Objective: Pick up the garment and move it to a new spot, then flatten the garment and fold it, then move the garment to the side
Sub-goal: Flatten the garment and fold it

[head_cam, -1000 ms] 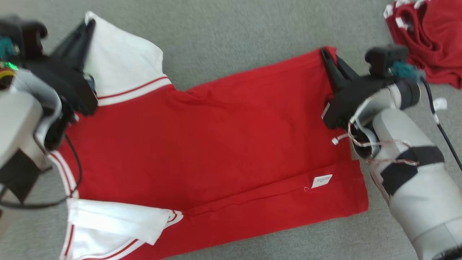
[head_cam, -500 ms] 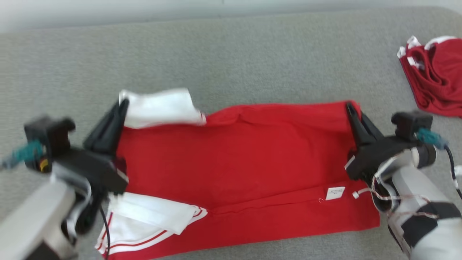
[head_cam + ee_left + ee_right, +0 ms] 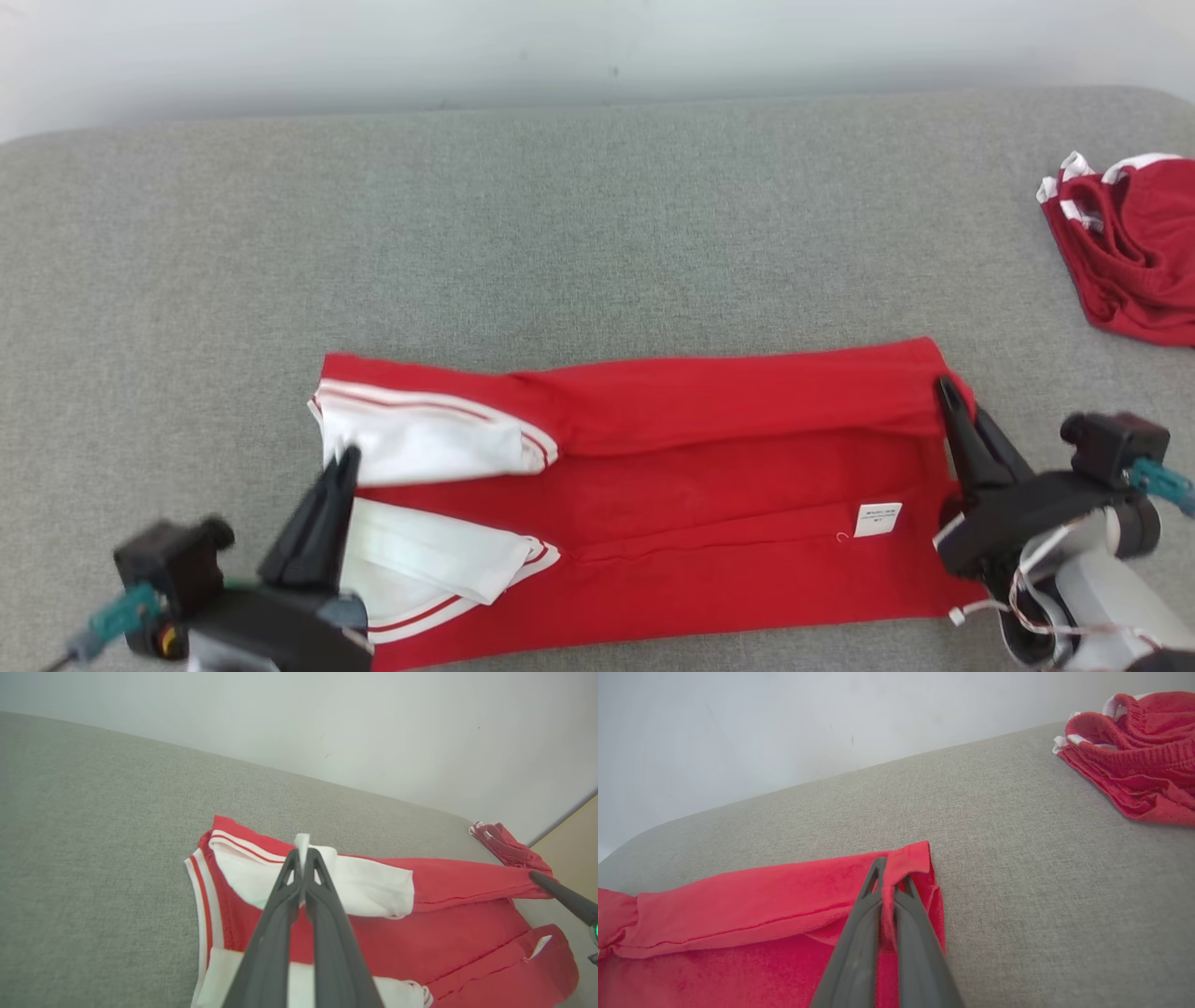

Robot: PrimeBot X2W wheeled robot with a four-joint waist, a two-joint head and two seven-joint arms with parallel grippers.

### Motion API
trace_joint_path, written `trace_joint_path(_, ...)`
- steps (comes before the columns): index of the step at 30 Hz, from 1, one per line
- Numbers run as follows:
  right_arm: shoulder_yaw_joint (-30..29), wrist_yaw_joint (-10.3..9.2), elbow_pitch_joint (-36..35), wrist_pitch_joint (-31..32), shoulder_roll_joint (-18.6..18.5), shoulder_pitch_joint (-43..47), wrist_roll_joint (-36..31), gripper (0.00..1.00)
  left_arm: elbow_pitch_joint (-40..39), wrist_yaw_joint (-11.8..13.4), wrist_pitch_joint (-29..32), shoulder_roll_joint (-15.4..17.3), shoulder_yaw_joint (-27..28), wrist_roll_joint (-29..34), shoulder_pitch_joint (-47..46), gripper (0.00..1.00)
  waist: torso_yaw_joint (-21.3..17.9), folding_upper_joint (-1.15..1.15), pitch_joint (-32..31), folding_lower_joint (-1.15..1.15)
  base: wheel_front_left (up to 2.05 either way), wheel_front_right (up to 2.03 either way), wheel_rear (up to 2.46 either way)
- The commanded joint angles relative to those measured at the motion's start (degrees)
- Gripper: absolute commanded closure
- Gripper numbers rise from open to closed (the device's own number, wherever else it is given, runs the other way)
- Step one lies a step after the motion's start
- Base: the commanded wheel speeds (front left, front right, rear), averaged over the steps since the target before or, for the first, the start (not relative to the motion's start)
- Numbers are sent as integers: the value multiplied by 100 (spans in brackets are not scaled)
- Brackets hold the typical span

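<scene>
garment (image 3: 709, 495): long axis left-right, white sleeves (image 3: 420, 446) leftward | left tool (image 3: 345, 459), right tool (image 3: 945, 385): each clamped on garment

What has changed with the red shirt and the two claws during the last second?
The left claw, on the white sleeve, and the right claw, on the red hem corner, drew the far edge of the garment toward the robot, folding it over into a narrower band. Both claws stay shut on it. The red pile at the right did not move; only the view shifted.
</scene>
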Motion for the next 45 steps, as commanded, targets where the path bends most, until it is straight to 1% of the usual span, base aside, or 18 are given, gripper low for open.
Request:
trace_joint_path(1,-50,-17,-63,45,-39,153,-8,100,39,-49,-15,-67,58,80,185,100,1,1,-46,1,0,0,0)
trace_joint_path(4,-197,-17,-194,175,8,398,-18,100,107,-119,-16,-273,286,173,483,100,-15,1,-87,1,0,0,0)
trace_joint_path(5,-239,-17,-231,225,28,472,-31,93,155,-130,-15,-329,313,203,590,100,-17,1,-98,1,0,0,0)
trace_joint_path(6,-276,-17,-278,254,42,529,-62,63,204,-123,-15,-384,305,230,676,100,-16,1,-112,1,0,0,0)
trace_joint_path(7,-321,-17,-313,282,58,573,-74,0,218,-112,-16,-412,332,339,701,52,-10,1,-121,1,0,0,0)
trace_joint_path(8,-353,-17,-346,316,66,623,-113,0,228,-70,-16,-455,397,418,718,0,-6,1,-132,1,0,0,0)
trace_joint_path(10,-410,-17,-435,359,70,705,-188,0,227,-42,-15,-621,559,536,846,0,6,1,-150,1,0,0,0)
trace_joint_path(14,-531,-17,-589,381,66,807,-278,0,181,-53,-16,-780,934,806,928,0,30,1,-164,1,0,0,0)
trace_joint_path(18,-721,-17,-763,437,71,889,-365,0,69,-89,-16,-1102,1659,1457,1019,0,53,1,-170,1,0,0,0)
trace_joint_path(21,-855,-17,-776,544,113,888,-457,0,-141,-183,-15,-1362,2243,2192,1090,0,74,1,-170,1,0,0,0)
trace_joint_path(23,-929,-17,-701,647,183,854,-493,0,-399,-221,-16,-1565,2587,2794,1112,0,91,1,-172,1,0,0,0)
trace_joint_path(25,-992,-17,-586,724,203,794,-563,0,-533,-329,-15,-1872,2883,3128,1237,0,113,1,-170,1,0,0,0)
trace_joint_path(29,-1043,-16,-300,791,348,676,-691,0,-643,-579,-15,-2293,3374,3572,1282,0,162,1,-156,1,0,0,0)
trace_joint_path(36,-952,-16,341,847,572,610,-877,0,-490,-834,-15,-2600,3631,4058,1424,0,216,1,-165,1,0,0,0)
trace_joint_path(37,-908,-17,409,861,599,631,-899,4,-486,-832,-15,-2612,3645,4081,1439,0,223,1,-172,1,0,0,0)
trace_joint_path(38,-868,-16,472,856,627,652,-908,53,-467,-834,-15,-2625,3654,4102,1475,0,229,1,-180,1,0,0,0)
trace_joint_path(40,-834,-16,566,806,669,670,-882,100,-477,-853,-15,-2635,3693,4125,1500,0,233,1,-196,1,0,0,0)
trace_joint_path(45,-805,-17,796,697,690,563,-809,100,-456,-875,-15,-2650,3780,4121,1545,0,199,1,-274,1,0,0,0)
